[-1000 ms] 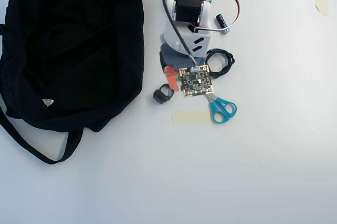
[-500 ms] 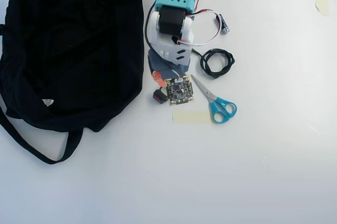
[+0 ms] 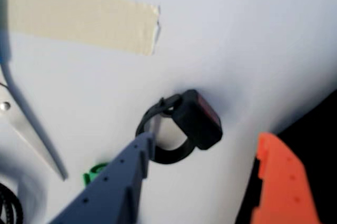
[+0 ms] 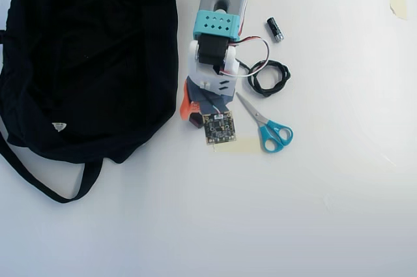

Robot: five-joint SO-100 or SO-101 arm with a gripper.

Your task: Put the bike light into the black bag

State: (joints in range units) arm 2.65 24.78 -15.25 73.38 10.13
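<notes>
In the overhead view, one black bag [image 4: 85, 55] is seen left of the gripper [image 4: 199, 113], and one pair of scissors [image 4: 267, 127], one coiled cable [image 4: 268, 76] and one small cylinder [image 4: 275, 29] to its right. In the wrist view, one bike light [image 3: 184, 124] is seen lying on the table [image 3: 253, 34] between the spread fingers, its ring below the grey finger [image 3: 137, 155], the orange finger [image 3: 279, 176] being apart from it.

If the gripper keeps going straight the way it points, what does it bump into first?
Probably the bike light. In the wrist view the open gripper has its blue finger tip at the light's ring strap and the orange finger on the other side. Depth is hard to judge.
</notes>
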